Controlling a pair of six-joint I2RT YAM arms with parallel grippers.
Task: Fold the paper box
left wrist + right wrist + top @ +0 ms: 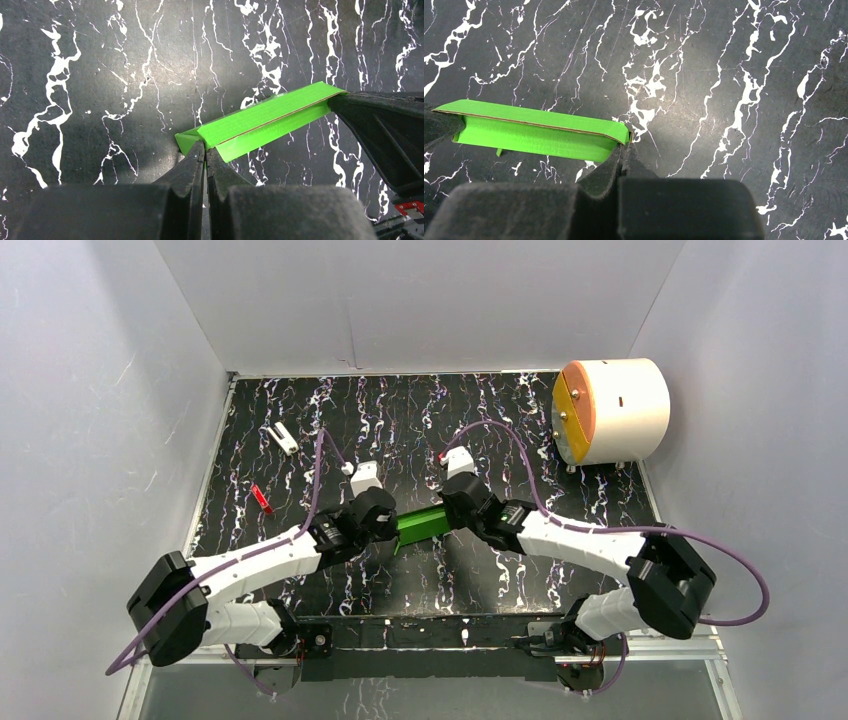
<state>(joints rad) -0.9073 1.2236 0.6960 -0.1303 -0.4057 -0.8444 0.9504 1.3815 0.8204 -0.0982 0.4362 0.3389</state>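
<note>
The paper box point(421, 524) is bright green card, folded into a long narrow shape, held between my two grippers over the middle of the black marbled table. My left gripper point(388, 530) is shut on its left end; in the left wrist view point(205, 148) the jaws pinch the near end of the paper box point(265, 120). My right gripper point(452, 515) is shut on its right end; in the right wrist view point(624, 147) the jaws pinch the end flap of the paper box point(539, 132). The top panel overhangs the side wall.
A large white cylinder with an orange-yellow face point(610, 410) stands at the back right. A small white piece point(284, 437) and a small red piece point(261, 499) lie at the left. White walls enclose the table point(400, 410).
</note>
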